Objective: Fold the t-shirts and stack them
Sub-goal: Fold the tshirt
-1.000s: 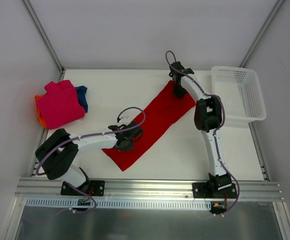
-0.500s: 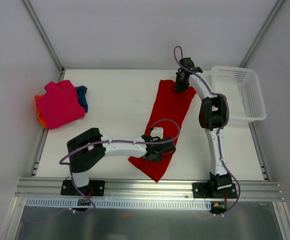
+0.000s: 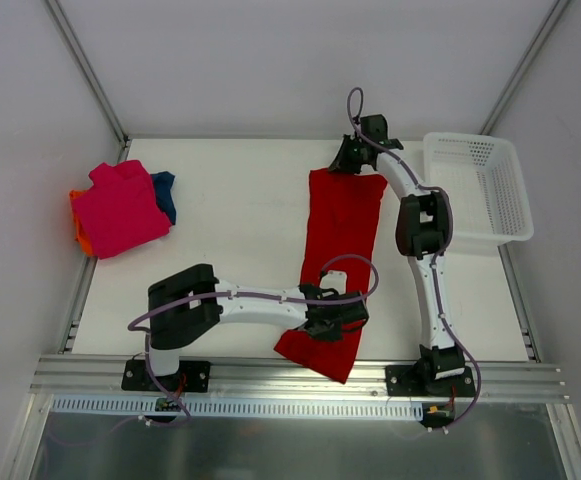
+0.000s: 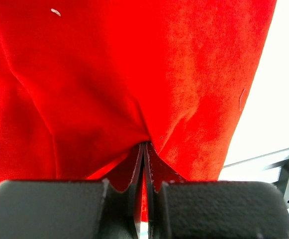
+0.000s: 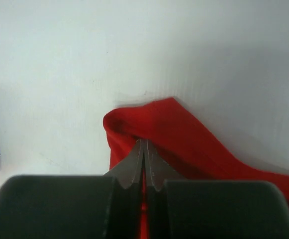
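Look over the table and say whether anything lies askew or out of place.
The red t-shirt, pinched at both ends by the left gripper and right gripper, forms a long strip whose near corner reaches past the table over the metal rail. The magenta t-shirt on the left pile also sits crooked.

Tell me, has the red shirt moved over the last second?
Yes. The red t-shirt swung from diagonal to nearly straight: its near end went right, away from the pile of shirts and toward the white basket's side.

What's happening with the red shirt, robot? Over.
Left gripper shut on red shirt, near end. Right gripper shut on far end. Basket off to the side, not touching.
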{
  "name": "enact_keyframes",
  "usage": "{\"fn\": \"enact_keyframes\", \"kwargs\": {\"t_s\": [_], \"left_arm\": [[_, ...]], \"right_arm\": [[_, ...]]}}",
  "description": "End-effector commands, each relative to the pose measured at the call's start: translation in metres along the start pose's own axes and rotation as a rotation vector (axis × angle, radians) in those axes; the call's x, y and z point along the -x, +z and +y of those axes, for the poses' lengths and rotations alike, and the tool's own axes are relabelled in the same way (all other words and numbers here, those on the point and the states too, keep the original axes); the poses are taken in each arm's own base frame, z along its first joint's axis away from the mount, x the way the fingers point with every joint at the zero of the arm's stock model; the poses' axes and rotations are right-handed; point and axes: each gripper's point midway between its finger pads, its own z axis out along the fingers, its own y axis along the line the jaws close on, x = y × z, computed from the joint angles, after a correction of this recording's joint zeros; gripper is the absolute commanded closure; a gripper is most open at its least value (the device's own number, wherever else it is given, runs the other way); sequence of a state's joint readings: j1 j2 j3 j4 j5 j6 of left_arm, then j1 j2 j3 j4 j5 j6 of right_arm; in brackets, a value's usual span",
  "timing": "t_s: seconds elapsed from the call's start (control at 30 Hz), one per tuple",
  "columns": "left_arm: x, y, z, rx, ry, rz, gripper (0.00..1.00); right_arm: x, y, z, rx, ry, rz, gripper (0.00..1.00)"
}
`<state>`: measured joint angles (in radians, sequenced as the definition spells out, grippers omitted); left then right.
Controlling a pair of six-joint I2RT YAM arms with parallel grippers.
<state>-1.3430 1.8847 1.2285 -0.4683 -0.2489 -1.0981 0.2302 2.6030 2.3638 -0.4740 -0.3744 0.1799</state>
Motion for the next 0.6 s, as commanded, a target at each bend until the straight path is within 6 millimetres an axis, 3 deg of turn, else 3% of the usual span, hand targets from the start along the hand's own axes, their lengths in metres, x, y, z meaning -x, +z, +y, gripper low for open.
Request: {"fn": "enact_keyframes", "kwargs": {"t_s": [0.0,0.17,0.27,0.33,0.4,0.43,0.5,0.53,0.57], "left_arm": [[0.014,-0.02,-0.008,-0.025,-0.03,-0.053,1.0],[0.035,-0.039,-0.012,-0.052,-0.027,-0.142,1.0],[0.061,-0.06,-0.012,-0.062,-0.008,-0.245,0.96],[0.087,-0.084,-0.012,-0.082,0.006,-0.317,0.82],[0.112,-0.104,-0.005,-0.081,0.009,-0.396,0.73],[0.128,-0.127,-0.004,-0.107,0.002,-0.45,0.58],[0.16,-0.148,0.015,-0.064,0.023,-0.549,0.37],[0.174,-0.166,0.022,-0.064,0.049,-0.594,0.18],[0.194,-0.174,0.038,-0.045,0.019,-0.625,0.09]], "right_arm": [[0.02,0.003,0.03,0.164,0.029,-0.048,0.99],[0.024,0.003,0.036,0.183,0.001,-0.073,1.0],[0.033,-0.012,0.048,0.198,-0.057,-0.125,0.95],[0.052,-0.043,0.066,0.202,-0.111,-0.205,0.73],[0.072,-0.072,0.081,0.197,-0.169,-0.276,0.69],[0.09,-0.105,0.102,0.218,-0.205,-0.339,0.57],[0.105,-0.141,0.12,0.207,-0.254,-0.391,0.38],[0.113,-0.16,0.128,0.204,-0.27,-0.417,0.28],[0.123,-0.196,0.147,0.216,-0.292,-0.462,0.26]]}}
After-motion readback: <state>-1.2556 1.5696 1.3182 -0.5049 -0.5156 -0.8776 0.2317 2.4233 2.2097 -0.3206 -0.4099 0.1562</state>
